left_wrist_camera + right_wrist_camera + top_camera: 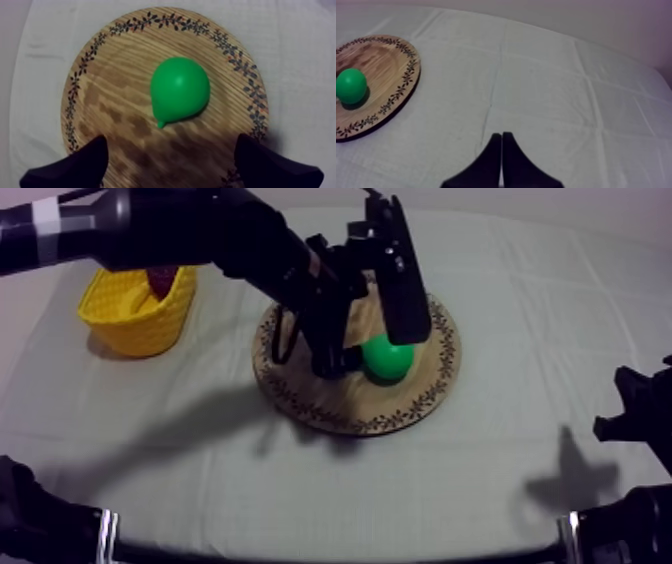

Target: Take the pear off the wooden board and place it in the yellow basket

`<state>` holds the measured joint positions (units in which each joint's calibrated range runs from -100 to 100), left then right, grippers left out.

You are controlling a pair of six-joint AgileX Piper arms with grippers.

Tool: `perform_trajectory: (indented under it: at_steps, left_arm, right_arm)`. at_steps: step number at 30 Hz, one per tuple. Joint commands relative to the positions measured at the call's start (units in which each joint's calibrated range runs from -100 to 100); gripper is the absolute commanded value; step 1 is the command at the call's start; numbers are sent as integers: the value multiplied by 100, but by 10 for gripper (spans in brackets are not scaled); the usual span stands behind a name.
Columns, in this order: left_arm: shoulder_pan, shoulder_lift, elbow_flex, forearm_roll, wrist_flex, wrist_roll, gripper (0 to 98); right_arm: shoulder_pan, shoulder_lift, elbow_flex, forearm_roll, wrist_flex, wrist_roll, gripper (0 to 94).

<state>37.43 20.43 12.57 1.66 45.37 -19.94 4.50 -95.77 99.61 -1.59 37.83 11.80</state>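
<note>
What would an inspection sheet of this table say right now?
Surface: grey-white cloth, creased.
Job's things: green pear lies on the round wooden board; yellow basket stands apart from it.
Clutter: small red fruit in the basket.
Grippers: left gripper open over the pear, not touching it; right gripper shut on nothing, over bare cloth.
Cables: thin black one looping from the left gripper's wrist, over the board.
Surroundings: plain wall beyond the cloth.

The cloth-covered table (520,338) bears a round wooden board (400,406) and, apart from it, a yellow basket (140,328).
</note>
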Motion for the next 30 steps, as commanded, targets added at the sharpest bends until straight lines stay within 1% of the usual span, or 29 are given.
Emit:
perform_trajectory:
  at_steps: [1,9,16,25,27,30]
  left_arm:
    - [15,151,-97,5,-47,-34,957]
    - [64,886,-677,-52,-303,-151,938]
    - [70,1577,-1253,-272,-270,-76,933]
    - [113,2098,-1698,-465,-156,-18,917]
    - [120,2153,-1747,-488,-151,-11,900]
    - [131,2207,-1777,-500,-166,2,842]
  right_arm:
    - [1,1,5,0,-1,0,5]
    - [1,1,5,0,-1,0,5]
    - [1,1,5,0,-1,0,5]
    - [1,1,5,0,-1,0,5]
    - [1,1,5,0,-1,0,5]
    - [1,1,5,0,-1,0,5]
